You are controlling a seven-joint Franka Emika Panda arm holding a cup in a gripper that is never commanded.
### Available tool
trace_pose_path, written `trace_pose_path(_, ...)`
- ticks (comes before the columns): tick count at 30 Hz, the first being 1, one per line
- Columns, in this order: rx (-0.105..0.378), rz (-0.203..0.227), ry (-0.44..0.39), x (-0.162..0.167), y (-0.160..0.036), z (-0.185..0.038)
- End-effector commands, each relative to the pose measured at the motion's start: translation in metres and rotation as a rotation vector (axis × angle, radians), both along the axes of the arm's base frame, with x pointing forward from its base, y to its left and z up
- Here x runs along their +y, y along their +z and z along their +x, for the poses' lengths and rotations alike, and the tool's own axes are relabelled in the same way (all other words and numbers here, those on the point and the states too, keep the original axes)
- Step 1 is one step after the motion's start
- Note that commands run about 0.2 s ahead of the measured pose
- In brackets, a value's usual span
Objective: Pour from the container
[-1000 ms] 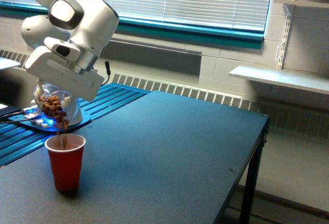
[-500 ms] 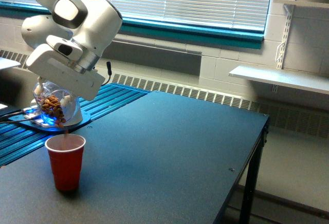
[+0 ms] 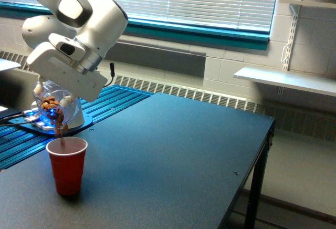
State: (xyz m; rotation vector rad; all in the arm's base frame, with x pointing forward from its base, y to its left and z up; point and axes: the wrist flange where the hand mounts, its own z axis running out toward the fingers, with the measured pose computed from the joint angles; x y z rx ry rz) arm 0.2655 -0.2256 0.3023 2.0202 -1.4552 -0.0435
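Nuts spill from the container (image 3: 52, 108), tilted just above the red cup (image 3: 66, 165) on the tabletop (image 3: 173, 155). My claw (image 3: 55, 96) grips the container. I should hold the mouth over the rim and tip gently to avoid scatter.

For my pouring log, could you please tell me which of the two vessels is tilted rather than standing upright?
The clear jar of brown nuts, held tilted under the pincer; the red cup stands upright on the table below it.

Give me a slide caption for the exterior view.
Robot hand tips a clear jar, spilling nuts into a red cup.
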Motion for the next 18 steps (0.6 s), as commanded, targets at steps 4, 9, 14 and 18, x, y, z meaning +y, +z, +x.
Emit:
trace_pose_path(4, 0.047, -0.009, 0.020, -0.0044, 0.0042, 0.0036)
trace_pose_path(9, 0.071, -0.024, 0.024, -0.0064, 0.0054, 0.0050)
trace_pose_path(14, 0.072, -0.022, 0.025, -0.0073, 0.0055, 0.0075)
trace_pose_path(18, 0.071, -0.020, 0.029, -0.0077, 0.0052, 0.0094)
